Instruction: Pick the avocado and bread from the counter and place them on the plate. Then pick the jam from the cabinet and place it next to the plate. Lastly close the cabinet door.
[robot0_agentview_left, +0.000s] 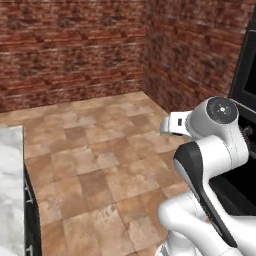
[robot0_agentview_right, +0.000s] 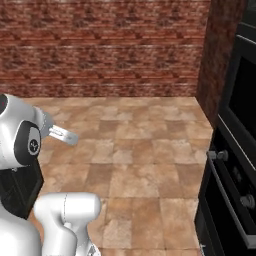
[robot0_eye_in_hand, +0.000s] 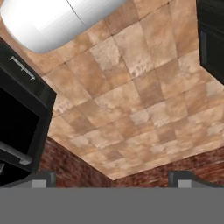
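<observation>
A strip of the white-grey marble counter (robot0_agentview_left: 10, 190) runs along the left edge of the left base view, with a dark drawer front (robot0_agentview_left: 31, 215) under it. The avocado, bread, plate, jam, cabinet and cabinet door are out of view. My gripper (robot0_eye_in_hand: 113, 180) is open: its two dark fingertips (robot0_eye_in_hand: 43, 179) stand far apart at the bottom of the hand view with nothing between them. It points over bare tan floor tiles toward a brick wall. The white arm is folded up over the base (robot0_agentview_left: 215, 150).
Red brick walls (robot0_agentview_left: 75, 45) meet in a corner ahead, across an open tan tile floor (robot0_agentview_right: 135, 150). A black built-in oven (robot0_agentview_right: 235, 150) with knobs and a bar handle stands close on the right, also in the left base view (robot0_agentview_left: 245, 75).
</observation>
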